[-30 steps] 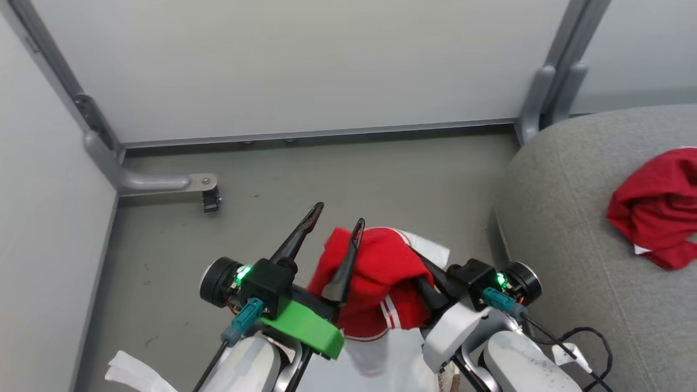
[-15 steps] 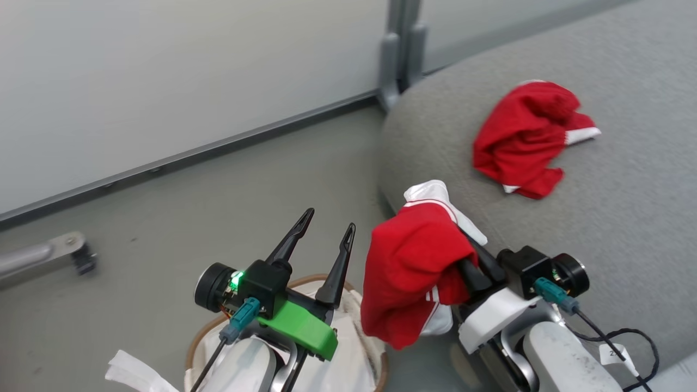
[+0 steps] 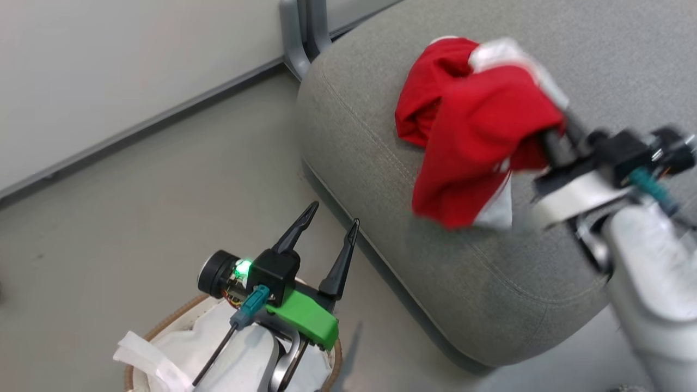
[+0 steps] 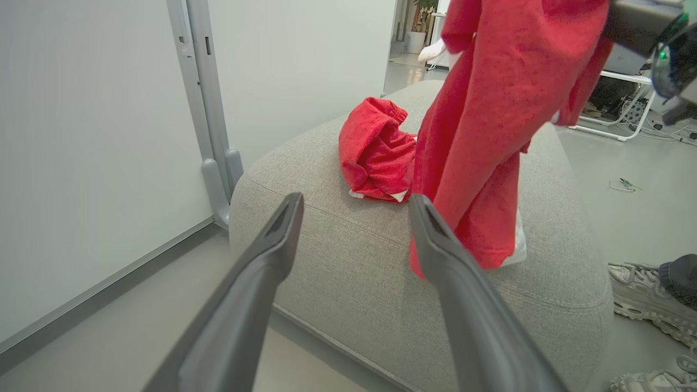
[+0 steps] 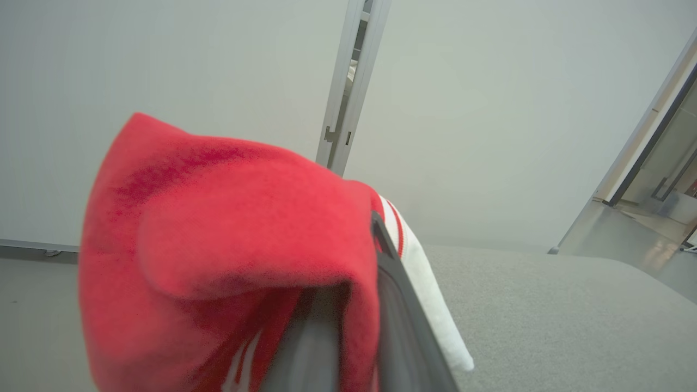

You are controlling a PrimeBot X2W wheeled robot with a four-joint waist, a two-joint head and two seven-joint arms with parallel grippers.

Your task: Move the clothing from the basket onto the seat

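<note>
Now, from the left: my left gripper [image 3: 335,214] hovers by the basket [image 3: 155,329], its two fingers spread wide and holding nothing. What shows of the basket is white liner [image 3: 179,348]; my forearm [image 3: 245,365] hides the rest. Beyond it lies the seat [image 3: 463,272], with one red garment [image 3: 422,92] crumpled on it. Just beside that, a second garment [image 3: 479,136] dangles over the seat from my right gripper [image 3: 552,144], which is clamped tight on its fabric. I judge this the delivery step; next I should lower the cloth onto the seat, then part those fingers. Count: two garments, one basket, one seat, two grippers.
</note>
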